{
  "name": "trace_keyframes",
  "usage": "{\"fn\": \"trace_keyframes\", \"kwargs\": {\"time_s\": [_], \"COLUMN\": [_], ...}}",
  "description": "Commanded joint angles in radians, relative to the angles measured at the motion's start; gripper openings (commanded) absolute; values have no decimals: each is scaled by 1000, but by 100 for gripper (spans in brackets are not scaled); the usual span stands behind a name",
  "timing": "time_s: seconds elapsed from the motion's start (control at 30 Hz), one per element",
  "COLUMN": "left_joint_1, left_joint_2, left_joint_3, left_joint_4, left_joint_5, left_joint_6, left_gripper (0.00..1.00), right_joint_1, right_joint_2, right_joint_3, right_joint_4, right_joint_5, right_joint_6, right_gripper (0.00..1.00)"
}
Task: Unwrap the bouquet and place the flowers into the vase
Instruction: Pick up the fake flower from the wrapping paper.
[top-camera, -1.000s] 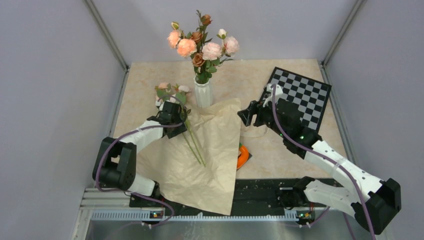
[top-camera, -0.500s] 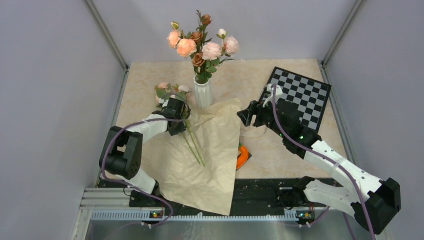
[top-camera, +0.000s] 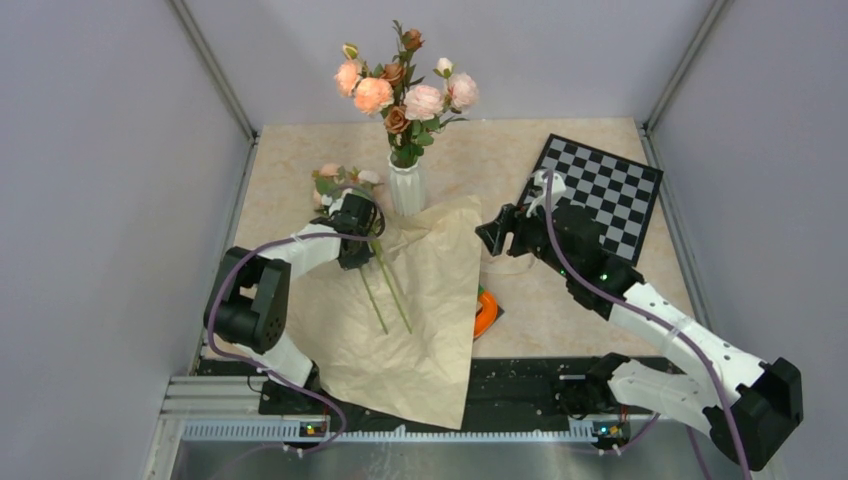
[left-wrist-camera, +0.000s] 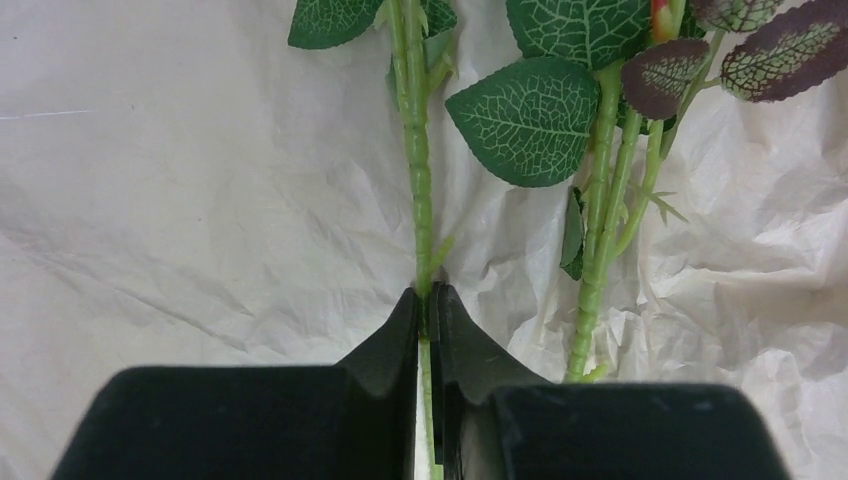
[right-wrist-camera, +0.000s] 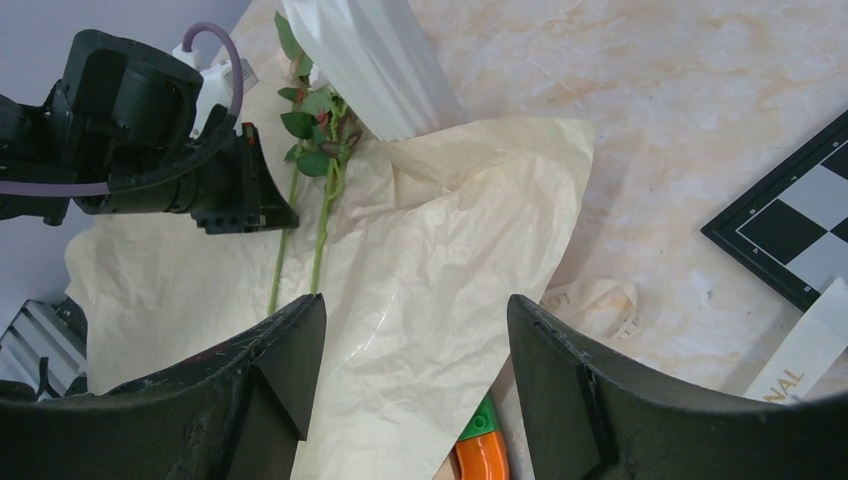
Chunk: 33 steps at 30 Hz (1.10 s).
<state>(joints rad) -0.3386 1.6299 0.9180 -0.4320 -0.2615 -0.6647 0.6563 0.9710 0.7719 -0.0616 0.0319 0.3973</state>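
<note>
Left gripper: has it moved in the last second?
Yes. In the top view the left gripper has turned a little and now pinches one green stem on the paper.

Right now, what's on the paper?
Two stems, one pinched by the left fingers. Underneath, only part of an orange ring shows; the rest is hidden.

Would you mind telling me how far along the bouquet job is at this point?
Done: the paper lies open, and most flowers stand in the vase. In hand: the left hand is shut on one loose stem; the right hand is open. Left: that stem and a second stem beside it go into the vase.
</note>
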Motion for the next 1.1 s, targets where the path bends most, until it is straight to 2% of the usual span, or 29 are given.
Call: {"fn": "trace_keyframes", "kwargs": {"time_s": [0.0, 0.07, 0.23, 0.57, 0.83, 1.07], "left_joint_1": [-5, -5, -5, -3, -3, -3], "left_joint_2": [-9, -25, -88, -303, -475, -698], "left_joint_3": [-17, -27, -65, -147, -189, -255], "left_joint_4": [-2, -1, 19, 19, 22, 148], "left_joint_5": [-8, -18, -45, -183, -231, -114], "left_joint_6": [-36, -48, -79, -143, -146, -49], "left_gripper": [4, 0, 0, 0, 0, 0], "right_joint_1": [-11, -11, -11, -11, -11, -11], "right_joint_2": [-41, -46, -55, -80, -79, -83], "right_joint_3": [-3, -5, -6, -13, -19, -33], "right_joint_4": [11, 8, 0, -11, -6, 35], "right_joint_5": [12, 19, 29, 59, 63, 25], "right_joint_6": [5, 7, 8, 14, 25, 33], "right_gripper": [68, 68, 68, 68, 68, 68]}}
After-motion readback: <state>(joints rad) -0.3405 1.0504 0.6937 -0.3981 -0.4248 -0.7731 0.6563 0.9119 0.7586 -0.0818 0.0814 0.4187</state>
